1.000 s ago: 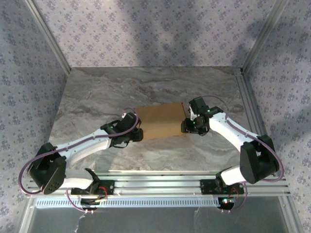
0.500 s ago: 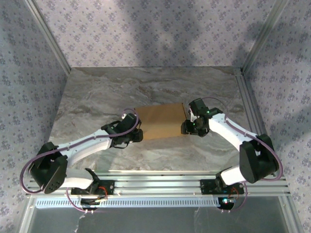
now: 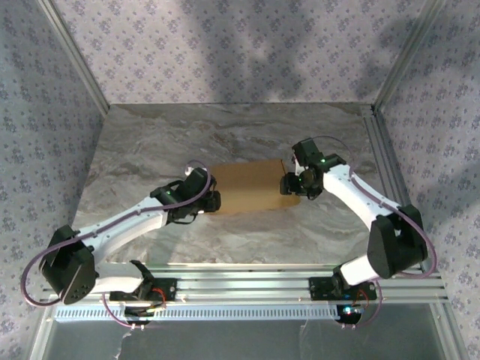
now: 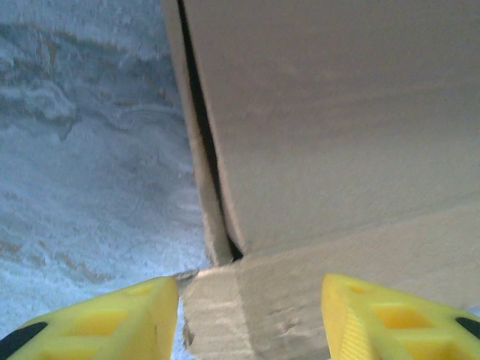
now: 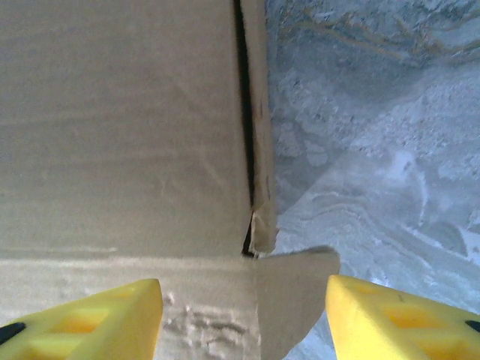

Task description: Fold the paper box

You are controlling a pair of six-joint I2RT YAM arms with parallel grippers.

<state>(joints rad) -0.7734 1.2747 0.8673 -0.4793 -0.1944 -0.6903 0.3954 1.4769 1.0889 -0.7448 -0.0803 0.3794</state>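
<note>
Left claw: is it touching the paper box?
Cannot tell. In the left wrist view a flap of the paper box sits between the open fingers of the left claw, contact or gap unclear.

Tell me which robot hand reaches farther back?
The right gripper, at the paper box's right end; the left gripper, at the left end, sits nearer the near edge of the table.

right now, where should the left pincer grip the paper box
Probably by the thin flap jutting toward the left pincer, coming in low from that side: the paper box lies flat, so only free edges fit between the fingers.
</note>
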